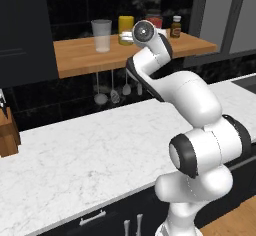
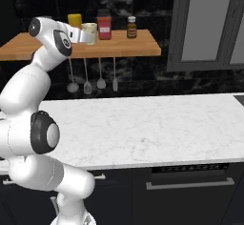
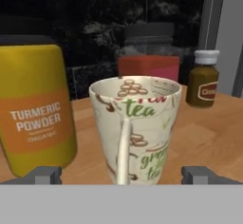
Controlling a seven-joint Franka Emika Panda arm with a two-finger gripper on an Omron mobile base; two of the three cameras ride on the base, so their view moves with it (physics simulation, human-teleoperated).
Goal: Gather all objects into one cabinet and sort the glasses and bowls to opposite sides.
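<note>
A cream cup (image 3: 142, 123) printed "green tea" stands on the wooden shelf (image 3: 209, 133), its handle facing me. My gripper (image 3: 122, 174) is open, with one fingertip (image 3: 45, 174) on each side of the cup's base, apart from it. From the right base view the gripper (image 2: 88, 34) reaches the cup (image 2: 90, 28) at shelf height. To the left stands the yellow jar (image 3: 35, 118), labelled turmeric powder. Behind are the red jar (image 3: 148, 64) and brown bottle (image 3: 202, 83). A clear tumbler (image 1: 101, 35) stands further left on the shelf. The black cabinet (image 1: 22, 35) hangs at upper left. The bowls are out of view.
Grey ladles and spoons (image 2: 86, 83) hang under the shelf (image 2: 143, 47). A white marble counter (image 1: 90, 150) lies below, with a wooden knife block (image 1: 7, 130) at its left end. Grey-doored wall cabinets (image 2: 205, 24) stand to the right of the shelf.
</note>
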